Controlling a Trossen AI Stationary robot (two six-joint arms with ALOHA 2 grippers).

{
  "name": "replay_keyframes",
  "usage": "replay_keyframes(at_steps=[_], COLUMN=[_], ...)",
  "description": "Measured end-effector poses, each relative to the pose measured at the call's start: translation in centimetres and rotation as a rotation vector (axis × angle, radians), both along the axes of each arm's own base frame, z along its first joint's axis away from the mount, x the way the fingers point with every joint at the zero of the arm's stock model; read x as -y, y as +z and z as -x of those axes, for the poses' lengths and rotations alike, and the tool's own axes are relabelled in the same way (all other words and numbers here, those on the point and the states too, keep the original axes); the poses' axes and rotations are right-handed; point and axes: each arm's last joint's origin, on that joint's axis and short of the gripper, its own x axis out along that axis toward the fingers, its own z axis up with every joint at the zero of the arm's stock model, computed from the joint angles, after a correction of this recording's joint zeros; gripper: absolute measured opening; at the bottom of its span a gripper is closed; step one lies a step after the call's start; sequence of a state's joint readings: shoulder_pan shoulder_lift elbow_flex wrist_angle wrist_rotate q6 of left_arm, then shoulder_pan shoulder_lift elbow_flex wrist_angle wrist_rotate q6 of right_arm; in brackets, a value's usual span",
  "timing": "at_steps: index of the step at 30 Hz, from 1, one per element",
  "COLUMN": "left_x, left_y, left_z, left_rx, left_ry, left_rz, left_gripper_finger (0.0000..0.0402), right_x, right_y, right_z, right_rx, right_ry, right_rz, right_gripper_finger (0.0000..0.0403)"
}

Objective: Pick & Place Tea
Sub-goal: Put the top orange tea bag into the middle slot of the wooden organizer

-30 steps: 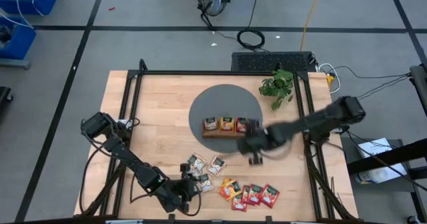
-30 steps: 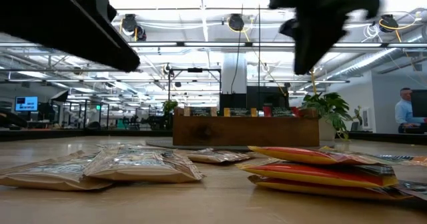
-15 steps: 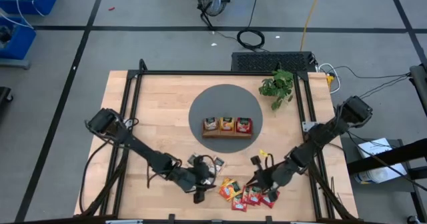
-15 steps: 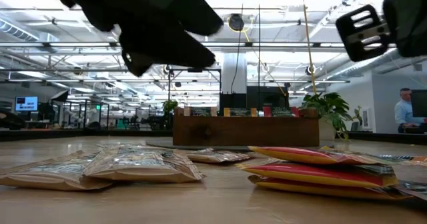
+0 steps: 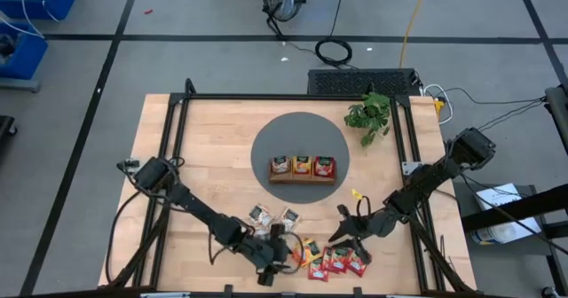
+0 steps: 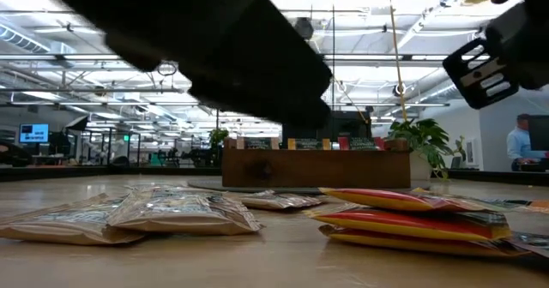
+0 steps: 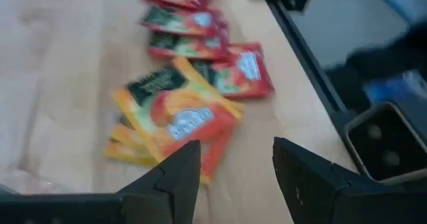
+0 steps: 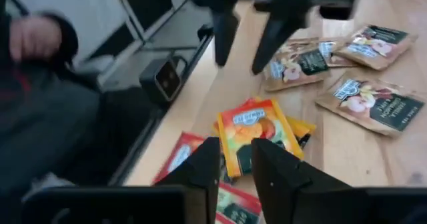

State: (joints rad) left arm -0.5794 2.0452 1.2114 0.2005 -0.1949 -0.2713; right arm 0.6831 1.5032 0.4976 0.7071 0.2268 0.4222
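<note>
Tea sachets lie flat on the wooden table near its front edge: several cream ones (image 5: 260, 215) (image 5: 288, 215), an orange-yellow stack (image 5: 306, 252) (image 7: 177, 114) (image 8: 257, 134) and red ones (image 5: 344, 261) (image 7: 200, 31). My left gripper (image 5: 288, 255) (image 7: 233, 174) is open just left of the orange stack, above the table. My right gripper (image 5: 344, 234) (image 8: 235, 167) hovers over the red sachets, pointing at the orange stack, with a narrow gap between its fingers and nothing in it. The wooden tray (image 5: 302, 177) on the grey round mat (image 5: 266, 143) holds three sachets.
A potted plant (image 5: 368, 112) stands at the table's far right. Black frame rails (image 5: 169, 138) (image 5: 417, 200) run along both sides of the table. My two grippers face each other closely over the orange stack; the left one's fingers (image 8: 223, 34) show in the right wrist view.
My right gripper has swung from beside the tray toward the table's near edge and down, tipping up toward level, and now hovers over the red sachets. My left gripper has gone along the near edge toward the right, up to the orange stack. No sachet has moved.
</note>
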Motion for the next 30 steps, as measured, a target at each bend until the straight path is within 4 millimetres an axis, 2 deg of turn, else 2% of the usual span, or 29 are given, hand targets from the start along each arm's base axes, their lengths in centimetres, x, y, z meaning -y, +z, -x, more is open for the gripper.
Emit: replay_keyframes(at_steps=[5,14,24,30], left_x=[1.5,1.8,-0.3,-0.9], left_y=[1.0,0.3,-1.7,-1.7], left_z=[-0.8,-2.5,-4.0,-4.3], left_rx=[0.006,0.009,-0.062,-0.073], left_ry=[-0.08,-0.185,-0.192,-0.183], left_rz=[-0.005,-0.025,-0.02,-0.019], left_gripper_finger=[0.0188,0.0188,0.0188,0.0188], right_x=[0.9,1.9,1.4,1.9], right_y=[-0.4,-2.6,-3.6,-4.5], right_z=[-0.8,-1.9,-4.7,-4.8], right_rx=[-0.082,-0.317,-0.37,-0.458], right_ry=[-0.062,-0.136,-0.14,-0.183], right_rz=[-0.141,-0.398,-0.419,-0.446], right_gripper_finger=[0.0102,0.0139,0.0149,0.0145])
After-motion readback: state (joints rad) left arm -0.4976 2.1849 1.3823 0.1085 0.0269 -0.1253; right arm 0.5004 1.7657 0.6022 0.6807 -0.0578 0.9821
